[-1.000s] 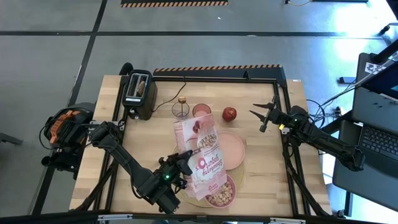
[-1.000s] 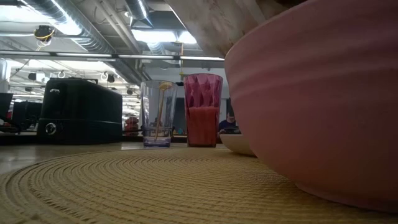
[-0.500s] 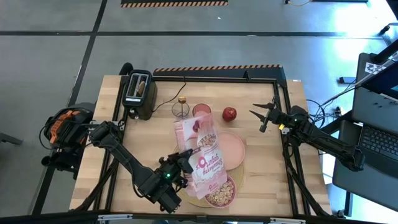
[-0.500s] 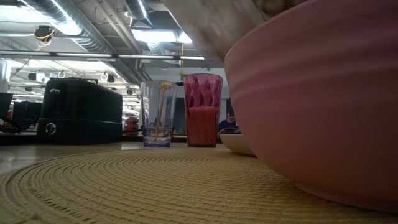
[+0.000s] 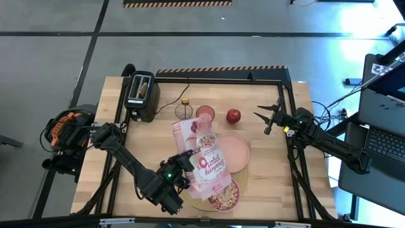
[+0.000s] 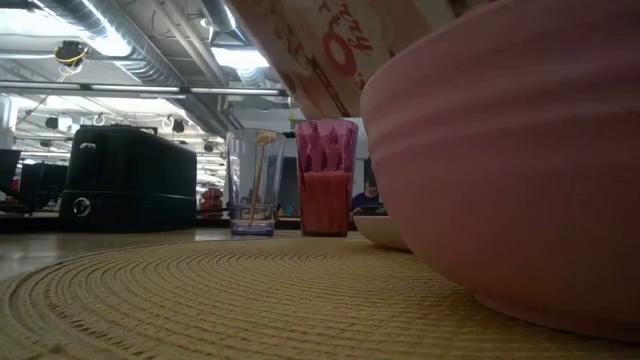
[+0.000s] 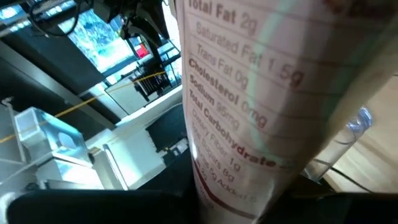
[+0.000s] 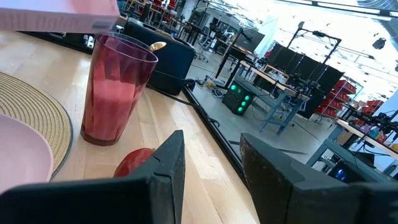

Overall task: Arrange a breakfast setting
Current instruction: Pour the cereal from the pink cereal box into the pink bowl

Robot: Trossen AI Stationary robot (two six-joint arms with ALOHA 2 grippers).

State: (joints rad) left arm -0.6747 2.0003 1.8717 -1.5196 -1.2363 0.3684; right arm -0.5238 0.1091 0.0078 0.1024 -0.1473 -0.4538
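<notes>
My left gripper (image 5: 182,168) is shut on the pink-and-white cereal box (image 5: 204,158), which slants above the table, its near end over the deeper-pink bowl (image 5: 225,196). The bowl holds cereal and stands on the tan placemat (image 5: 246,180) beside the pale pink plate (image 5: 234,152). The red apple (image 5: 233,116) lies on the table beyond the plate. The gold spoon (image 5: 185,101) stands in a clear glass (image 5: 184,113). No toast sticks out of the black toaster (image 5: 140,96). My right gripper (image 5: 269,114) is open and empty, to the right of the apple. My left gripper pinches the cereal box between its two fingers across the narrow side panel with the nutrition print (image 7: 231,186), about halfway along the box. It comes from the table's left and near side. The box is lifted clear and tilted, its near end (image 6: 330,60) above the bowl's rim.
A pink glass (image 5: 205,113) of pink drink stands beside the clear glass, beyond the plate. A black frame (image 5: 285,95) borders the table at the right and far sides. Bare wood lies at the near left (image 5: 101,183).
My left gripper has turned the cereal box a little. The box's far end has swung toward the table's left, and its near end has shifted above the bowl, coming into the low view over the rim. The box stays lifted clear.
</notes>
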